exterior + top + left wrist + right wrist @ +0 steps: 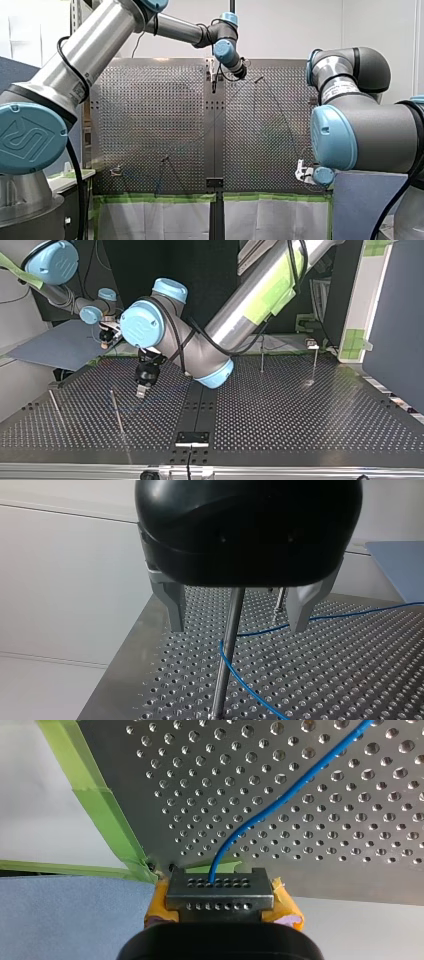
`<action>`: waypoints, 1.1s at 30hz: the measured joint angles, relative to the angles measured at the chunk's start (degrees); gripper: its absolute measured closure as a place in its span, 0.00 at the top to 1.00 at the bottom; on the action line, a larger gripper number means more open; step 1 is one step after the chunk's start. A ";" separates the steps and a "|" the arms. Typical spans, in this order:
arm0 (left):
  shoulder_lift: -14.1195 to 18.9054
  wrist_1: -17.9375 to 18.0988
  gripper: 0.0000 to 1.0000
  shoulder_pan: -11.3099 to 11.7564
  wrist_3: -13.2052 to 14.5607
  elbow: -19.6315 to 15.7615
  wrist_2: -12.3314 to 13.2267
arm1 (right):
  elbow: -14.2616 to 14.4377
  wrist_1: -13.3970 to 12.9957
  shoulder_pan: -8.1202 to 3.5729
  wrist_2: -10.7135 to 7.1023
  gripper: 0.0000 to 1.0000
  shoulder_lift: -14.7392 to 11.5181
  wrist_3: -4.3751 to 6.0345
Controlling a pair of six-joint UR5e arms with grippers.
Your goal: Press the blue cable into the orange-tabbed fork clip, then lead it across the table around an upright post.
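At the thin upright metal post (pixel 227 650), the thin blue cable (pixel 250 690) is being bent round the post's side, apparently touching it. One run is being carried away across the perforated metal table (pixel 350 670); the other is being laid toward the camera. The post is being straddled by my left arm's black gripper (pixel 237 627), whose metal fingers (pixel 175 610) are being kept spread wide, with nothing being gripped. At the table corner edged in green tape (pixel 100 805), beside a blue-grey sheet (pixel 65 915), the cable's end is being pinched by my right arm's gripper (pixel 220 892), with yellow pads (pixel 285 902) closed in on it.
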 joint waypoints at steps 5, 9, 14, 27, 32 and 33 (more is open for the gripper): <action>0.02 0.00 0.99 0.01 0.01 0.00 0.00 | -0.02 0.00 -0.01 0.00 0.00 0.01 -0.04; 0.02 -0.03 0.99 0.00 0.03 -0.01 -0.02 | -0.03 0.15 0.00 0.00 0.00 0.01 -0.05; 0.05 -0.69 0.99 0.00 0.12 -0.05 -0.21 | -0.02 0.41 -0.04 0.00 0.00 0.00 -0.07; 3.83 -0.44 0.99 0.81 -1.33 -4.46 2.25 | -0.02 0.94 -0.08 0.00 0.00 0.00 -0.59; 6.08 1.78 0.99 1.87 -2.62 -6.69 3.83 | -0.01 1.21 -0.06 0.00 0.00 0.00 -0.84; 6.50 2.18 0.99 2.02 -2.79 -7.11 3.99 | -0.02 1.27 -0.06 0.00 0.00 0.00 -0.89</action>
